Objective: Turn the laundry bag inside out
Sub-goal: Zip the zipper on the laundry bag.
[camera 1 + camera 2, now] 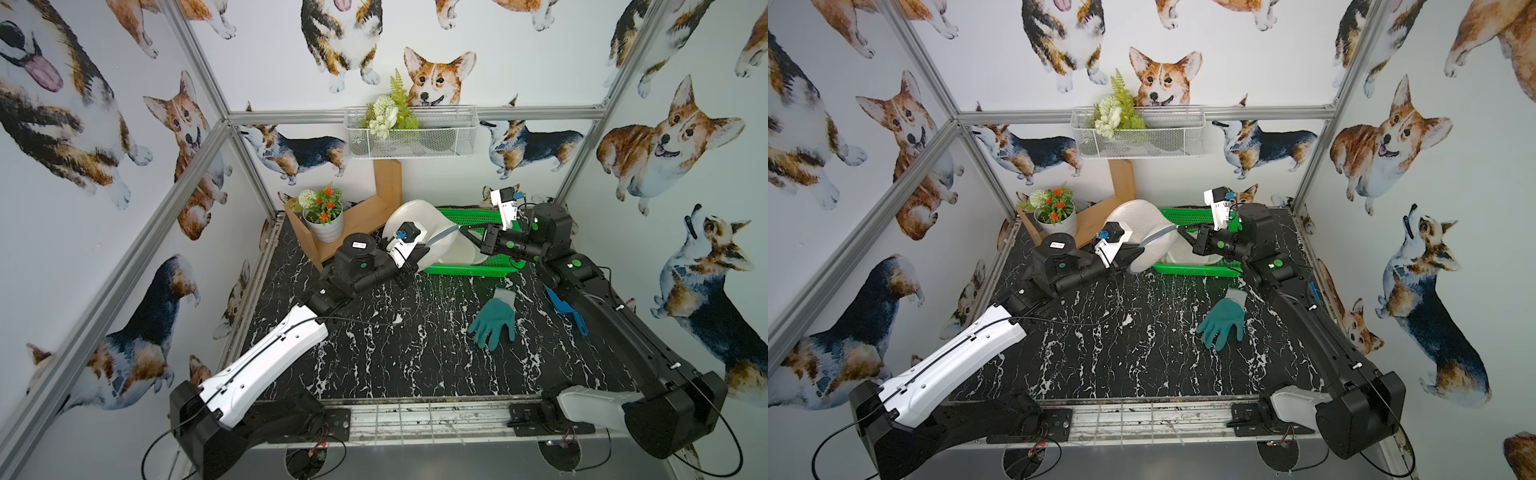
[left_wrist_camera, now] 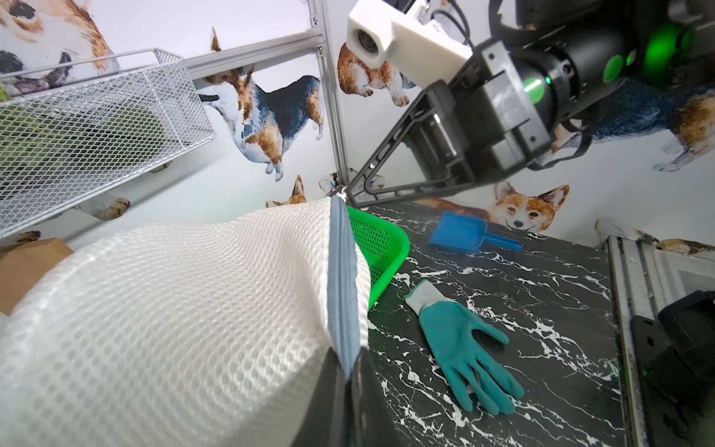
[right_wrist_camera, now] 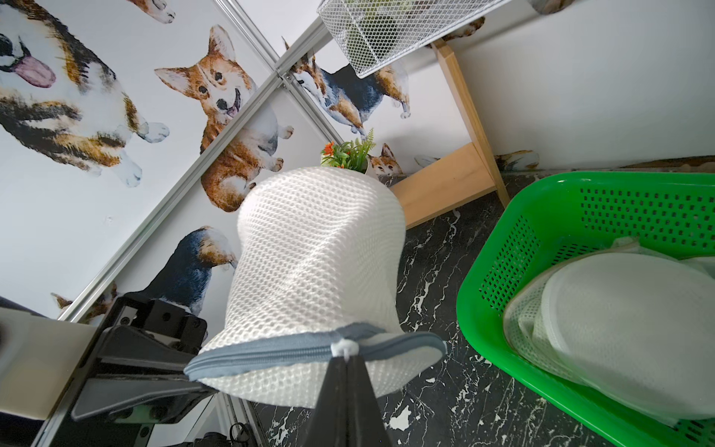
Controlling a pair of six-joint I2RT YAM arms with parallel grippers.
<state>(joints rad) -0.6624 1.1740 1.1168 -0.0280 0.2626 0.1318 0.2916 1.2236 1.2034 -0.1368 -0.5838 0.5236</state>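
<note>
Top views: the white mesh laundry bag is hanging in the air between the two arms at the far side of the bench, and it is partly over the green basket. The left gripper is gripping one end of the bag's zipper band and the right gripper is pinching the other end. A teal glove is lying on the bench, well apart from the bag.

In the left wrist view the left gripper is squeezing the grey zipper band between its closed jaws. The right gripper is holding the other end of the same band, where a small white zipper pull is showing. A blue scoop is lying beyond the glove.

In the right wrist view the right gripper is clamping the band at the white pull, with its jaws closed on it, and the bag is bulging away from it like a dome. Another white mesh piece is resting inside the basket
</note>
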